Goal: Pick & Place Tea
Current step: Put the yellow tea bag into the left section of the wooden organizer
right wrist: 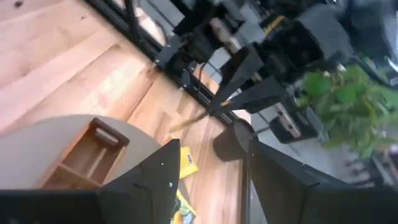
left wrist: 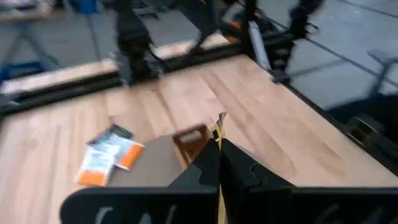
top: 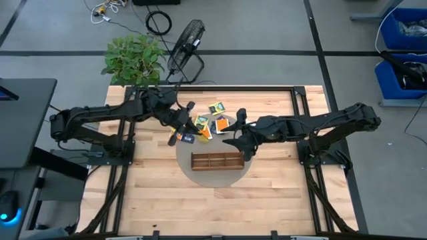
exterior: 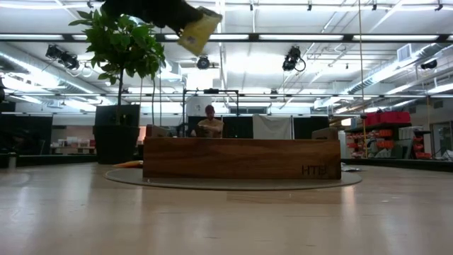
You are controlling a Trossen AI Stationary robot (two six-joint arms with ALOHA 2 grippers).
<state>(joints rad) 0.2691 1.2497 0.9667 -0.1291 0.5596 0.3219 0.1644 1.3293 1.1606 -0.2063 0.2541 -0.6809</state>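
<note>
Two pincers work over the round grey mat [top: 248, 165] in the middle of the wooden table [top: 280, 200]. The left pincer [top: 189, 111] is raised clear of the table with its fingers pressed fully together on a yellow tea packet [exterior: 199, 30], which it grips by one thin edge; in the left wrist view the packet [left wrist: 220, 127] shows as a narrow yellow strip sticking out past the closed fingertips, and in the low view it hangs tilted high above the tray. Below and just beside this pincer, toward the right arm, the loose tea packets [top: 212, 121] lie scattered on the far part of the mat, yellow, orange, dark blue, green and white, some overlapping. The long brown wooden tray [top: 216, 161] with its three compartments sits on the near part of the mat, apart from the left pincer and on the near side of the pile. The right pincer [top: 237, 123] hovers at the pile's right edge, just beyond the tray, with its two fingers standing well apart and nothing between them; in its wrist view a yellow packet [right wrist: 187, 160] lies on the mat under the gap between those fingers. A potted green plant [top: 133, 58] stands on the table near its far edge, and a black fan [top: 185, 41] stands on the floor past that edge.
</note>
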